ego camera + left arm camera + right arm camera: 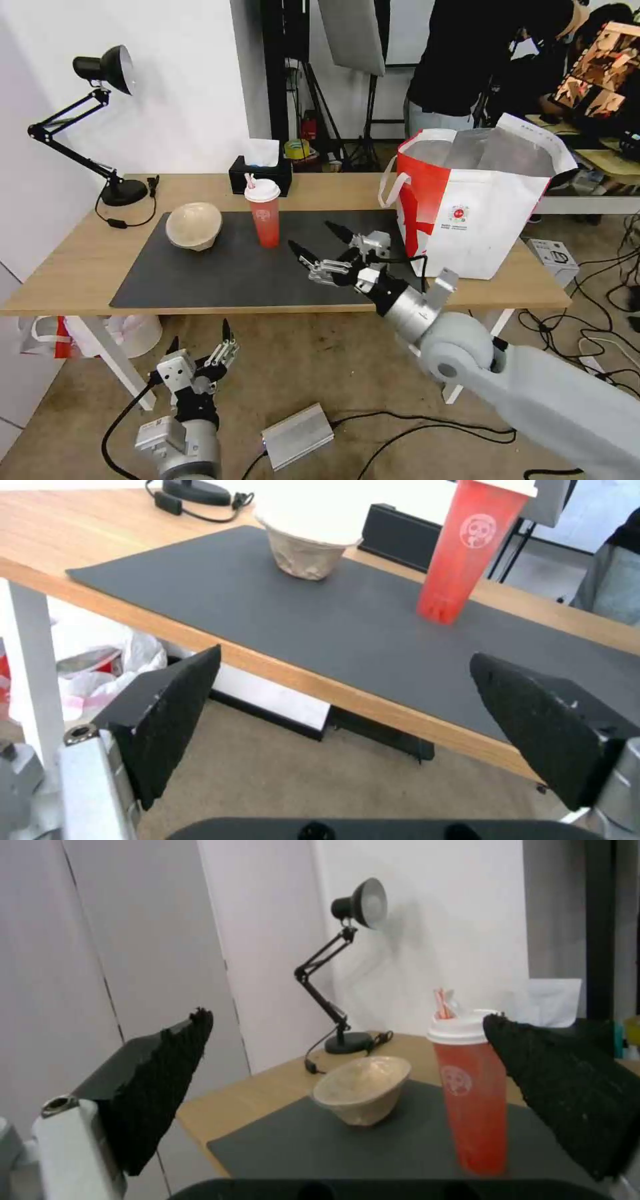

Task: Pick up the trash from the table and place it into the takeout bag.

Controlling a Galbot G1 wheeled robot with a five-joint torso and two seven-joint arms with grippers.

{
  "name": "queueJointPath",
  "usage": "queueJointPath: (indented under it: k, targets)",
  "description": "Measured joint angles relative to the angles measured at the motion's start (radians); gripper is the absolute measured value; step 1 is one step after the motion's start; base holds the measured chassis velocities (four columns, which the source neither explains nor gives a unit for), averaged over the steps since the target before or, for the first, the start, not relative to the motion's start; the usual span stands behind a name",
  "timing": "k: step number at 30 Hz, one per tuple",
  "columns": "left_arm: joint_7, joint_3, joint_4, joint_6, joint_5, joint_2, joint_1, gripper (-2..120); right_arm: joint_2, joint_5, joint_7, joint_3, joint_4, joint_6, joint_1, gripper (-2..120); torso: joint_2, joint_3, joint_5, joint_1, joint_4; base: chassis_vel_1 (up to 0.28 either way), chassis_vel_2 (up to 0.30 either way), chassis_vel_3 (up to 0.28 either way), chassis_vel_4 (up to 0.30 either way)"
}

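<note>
My left hand (200, 350): it hung low, in front of the bench and below its edge, over the floor. Its fingers (170, 715) were spread apart and held nothing.
My right hand (320, 250): it was out over the dark mat (220, 273), between the red cup and the bag. Its fingers (167, 1085) were wide apart and held nothing.
Red cup (265, 213): it stood up straight on the mat, with its white lid on and a straw poking out. I could not tell if any drink was left in it.
Beige bowl (194, 225): it sat on the mat, tipped a bit to one side, a little way from the cup. It looked empty inside.
Takeout bag (470, 210): it stood open on the right end of the bench (73, 267), well apart from the cup and bowl. I saw its shiny silver lining. I could not see down to the bottom, so I could not tell what was in it.
Done so far: I could not say for sure.
Still to do: I think the cup and the beige bowl both had to go into the bag.
Tissue box (260, 175): it was black, sat behind the cup, and was not trash.
</note>
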Motion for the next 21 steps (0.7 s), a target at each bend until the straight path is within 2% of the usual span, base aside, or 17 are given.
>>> queueJointPath:
  k: [10,21]
  targets:
    - [0.0,-0.001,-0.002,-0.001,0.003,-0.005,0.005,100,0.05,-0.007,0.016,-0.059,-0.083,-0.022,0.079,100,0.0,0.0,0.0,0.0,0.0,0.0,0.0,0.0,0.0]
    - [0.0,-0.001,-0.002,-0.003,0.008,-0.008,0.006,100,0.152,-0.028,0.027,-0.114,-0.21,-0.045,0.147,100,0.0,0.0,0.0,0.0,0.0,0.0,0.0,0.0,0.0]
